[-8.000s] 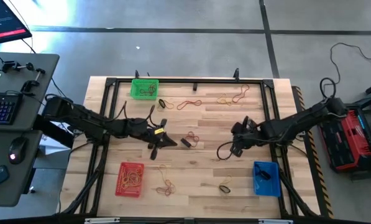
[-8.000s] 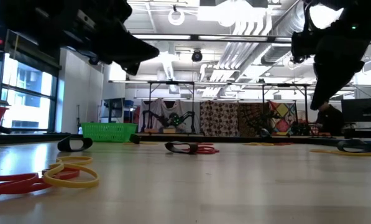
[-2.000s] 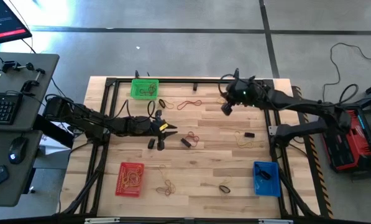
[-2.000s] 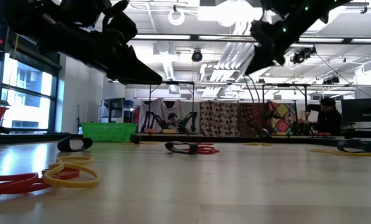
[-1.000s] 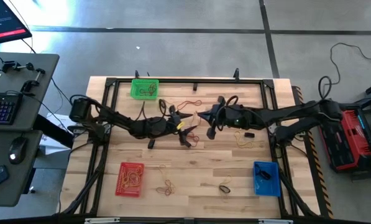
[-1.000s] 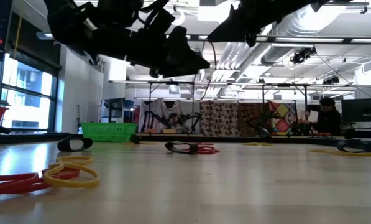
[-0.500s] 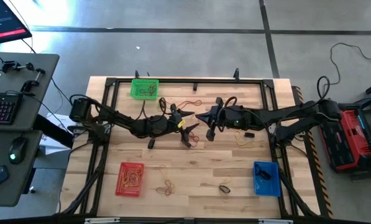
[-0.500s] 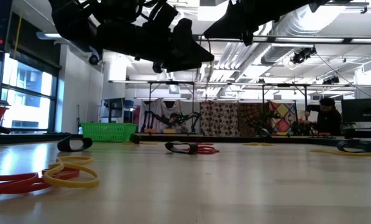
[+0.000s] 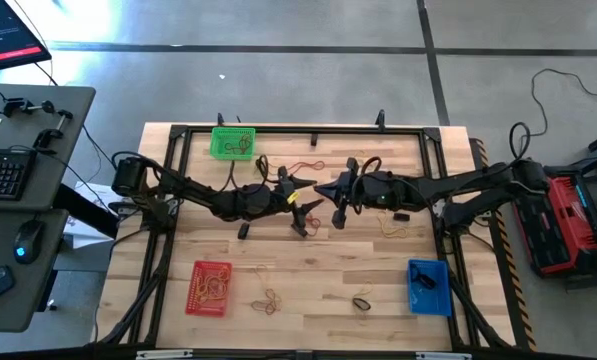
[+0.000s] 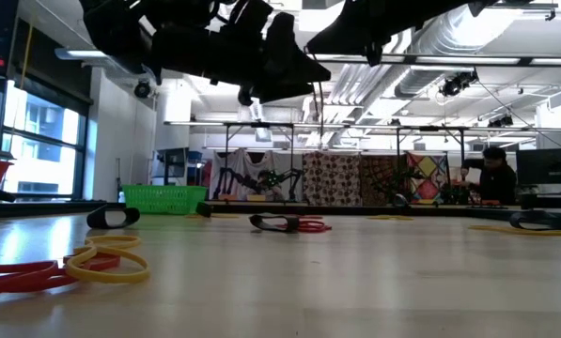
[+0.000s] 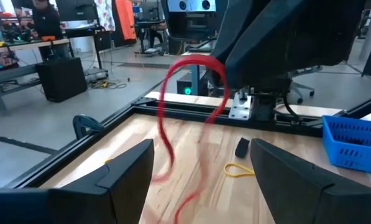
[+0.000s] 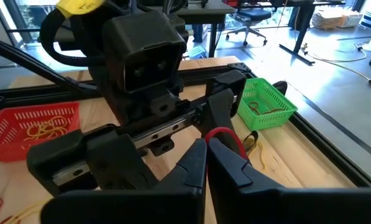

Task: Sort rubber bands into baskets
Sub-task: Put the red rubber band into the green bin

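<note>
Light wooden table (image 9: 328, 265), green basket (image 9: 232, 142), red basket (image 9: 209, 287), blue basket (image 9: 428, 285), scattered rubber bands (image 9: 268, 298)

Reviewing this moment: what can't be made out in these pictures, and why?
- Where the red rubber band ends below: left wrist view, blurred and cut by the bottom edge.
- How the right gripper, shut, pinches the band: right wrist view, its own fingertips cover the spot.
- Contents of the blue basket: high view, too small.
- Both grippers' tips: low view, dark silhouettes overlapping against the ceiling lights.
- The left gripper, open: whether it touches the band is unclear.
</note>
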{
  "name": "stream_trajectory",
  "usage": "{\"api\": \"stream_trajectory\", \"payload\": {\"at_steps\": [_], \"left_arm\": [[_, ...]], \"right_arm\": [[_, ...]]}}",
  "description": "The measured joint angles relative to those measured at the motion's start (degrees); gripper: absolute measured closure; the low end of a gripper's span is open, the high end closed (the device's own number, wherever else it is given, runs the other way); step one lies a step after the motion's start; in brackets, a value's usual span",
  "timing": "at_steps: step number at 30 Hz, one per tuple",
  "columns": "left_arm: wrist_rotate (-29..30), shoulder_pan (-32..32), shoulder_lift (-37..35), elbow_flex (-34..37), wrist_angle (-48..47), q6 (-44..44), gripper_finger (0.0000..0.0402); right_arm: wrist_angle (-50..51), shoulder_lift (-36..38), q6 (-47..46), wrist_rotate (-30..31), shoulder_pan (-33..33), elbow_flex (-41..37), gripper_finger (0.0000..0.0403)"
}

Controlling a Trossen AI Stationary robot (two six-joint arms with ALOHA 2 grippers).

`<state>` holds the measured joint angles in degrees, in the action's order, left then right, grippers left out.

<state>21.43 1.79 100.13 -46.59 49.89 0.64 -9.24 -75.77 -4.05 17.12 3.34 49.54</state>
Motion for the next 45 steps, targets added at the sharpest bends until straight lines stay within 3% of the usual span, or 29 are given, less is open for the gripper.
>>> {"api": "stream_trajectory", "payload": {"at_steps": [6, 10, 19, 21, 32, 36, 41, 45], "left_arm": [[0.0, 0.0, 0.0, 0.0, -0.7, -0.1, 0.0171], [0.0, 0.0, 0.0, 0.0, -0.7, -0.1, 0.0209], [-0.3, 0.1, 0.0, 0.0, -2.5, 5.5, 0.0375], [-1.3, 0.1, 0.0, 0.0, -2.9, 5.7, 0.0394], [-1.9, 0.1, 0.0, 0.0, -4.1, 6.3, 0.0401], [-0.9, 0.1, 0.0, 0.0, -5.9, 6.7, 0.0401], [1.7, 0.1, 0.0, 0.0, -8.7, 7.6, 0.0401], [2.3, -0.1, -1.1, 0.0, -12.0, 8.0, 0.0401]], "right_arm": [[-0.2, 0.0, 0.5, 0.0, 0.4, 0.0, 0.0403], [-0.2, 0.0, 0.5, 0.0, 0.5, 0.0, 0.0403], [-0.1, 0.0, 0.7, 0.0, 0.5, 0.0, 0.0403], [0.0, 0.0, 0.7, 0.0, 0.5, 0.0, 0.0403], [0.4, 0.0, 0.7, 0.0, 0.5, 0.0, 0.0389], [0.4, 0.0, 2.5, 1.5, 0.8, 0.0, 0.0344], [0.4, 0.0, 4.5, 8.8, 2.4, 0.0, 0.0270], [1.2, 0.1, 4.5, 12.2, 2.8, 0.0, 0.0233]]}}
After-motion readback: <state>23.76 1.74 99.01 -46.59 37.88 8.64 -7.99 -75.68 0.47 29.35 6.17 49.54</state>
